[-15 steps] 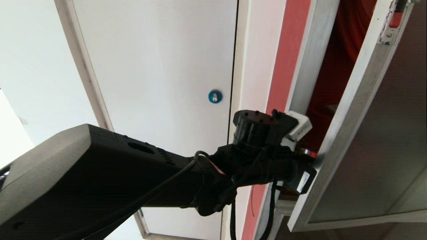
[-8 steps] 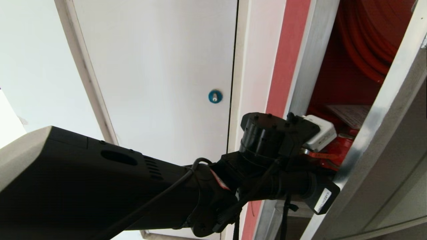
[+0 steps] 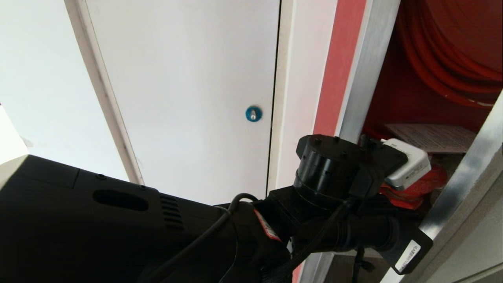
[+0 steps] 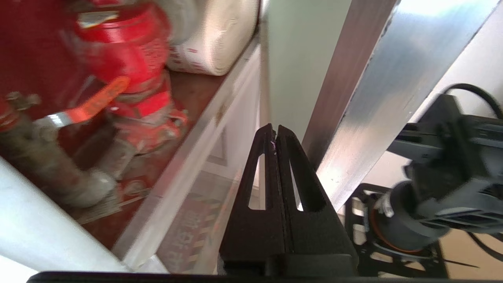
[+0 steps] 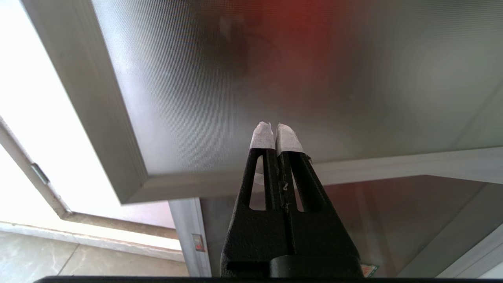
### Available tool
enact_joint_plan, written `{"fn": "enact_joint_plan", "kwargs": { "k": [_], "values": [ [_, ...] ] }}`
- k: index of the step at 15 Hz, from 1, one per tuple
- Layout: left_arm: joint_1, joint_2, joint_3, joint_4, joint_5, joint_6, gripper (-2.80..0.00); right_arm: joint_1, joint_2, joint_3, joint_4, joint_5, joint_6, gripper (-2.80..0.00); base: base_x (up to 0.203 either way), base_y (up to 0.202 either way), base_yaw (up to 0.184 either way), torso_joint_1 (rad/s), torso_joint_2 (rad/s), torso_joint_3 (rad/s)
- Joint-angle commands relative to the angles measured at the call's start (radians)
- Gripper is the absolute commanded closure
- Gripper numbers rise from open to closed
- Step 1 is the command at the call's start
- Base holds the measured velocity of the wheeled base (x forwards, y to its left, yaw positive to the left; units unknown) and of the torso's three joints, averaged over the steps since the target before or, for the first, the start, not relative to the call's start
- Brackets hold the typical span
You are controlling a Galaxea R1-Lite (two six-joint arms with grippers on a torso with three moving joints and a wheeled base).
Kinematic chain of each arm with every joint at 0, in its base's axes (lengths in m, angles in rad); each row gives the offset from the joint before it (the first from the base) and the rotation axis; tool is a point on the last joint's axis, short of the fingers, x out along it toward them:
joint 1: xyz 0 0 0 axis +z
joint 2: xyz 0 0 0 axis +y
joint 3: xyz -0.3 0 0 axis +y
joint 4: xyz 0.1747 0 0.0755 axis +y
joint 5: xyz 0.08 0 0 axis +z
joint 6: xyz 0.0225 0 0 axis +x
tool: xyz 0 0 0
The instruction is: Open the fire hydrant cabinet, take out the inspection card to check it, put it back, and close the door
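The fire hydrant cabinet (image 3: 361, 78) stands open, showing its red coiled hose (image 3: 444, 59). A pale printed sheet, the inspection card (image 3: 432, 137), lies inside below the hose. The door (image 3: 463, 184) is swung out to the right, with its aluminium edge crossing the lower right. My left arm reaches into the gap, wrist low beside that edge. In the left wrist view my left gripper (image 4: 274, 131) is shut and empty, its fingers lying along the inner side of the door frame (image 4: 377, 98). My right gripper (image 5: 275, 129), with taped tips, is shut and empty before the door's tinted glass (image 5: 275, 70).
A red hydrant valve (image 4: 129, 59) and a white rolled hose (image 4: 216, 39) sit inside the cabinet near my left gripper. To the cabinet's left are a red wall strip (image 3: 334, 70) and a plain white panel with a blue round lock (image 3: 253, 113).
The door has swung further open to the right. My left arm has moved right and down with its edge. More of the cabinet's inside shows, including the printed sheet.
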Motion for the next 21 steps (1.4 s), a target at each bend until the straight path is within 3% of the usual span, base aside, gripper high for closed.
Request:
{"fn": "enact_joint_plan", "kwargs": {
  "k": [1, 21],
  "values": [
    [-0.014, -0.007, 0.007, -0.003, -0.002, -0.001, 0.0, 0.0, 0.0, 0.0, 0.0, 0.002, -0.001, 0.0, 0.0, 0.0, 0.0, 0.0, 0.0, 0.0],
    [-0.165, -0.009, 0.012, -0.003, 0.001, -0.012, 0.0, 0.0, 0.0, 0.0, 0.0, 0.0, -0.001, 0.0, 0.0, 0.0, 0.0, 0.0, 0.0, 0.0]
  ]
}}
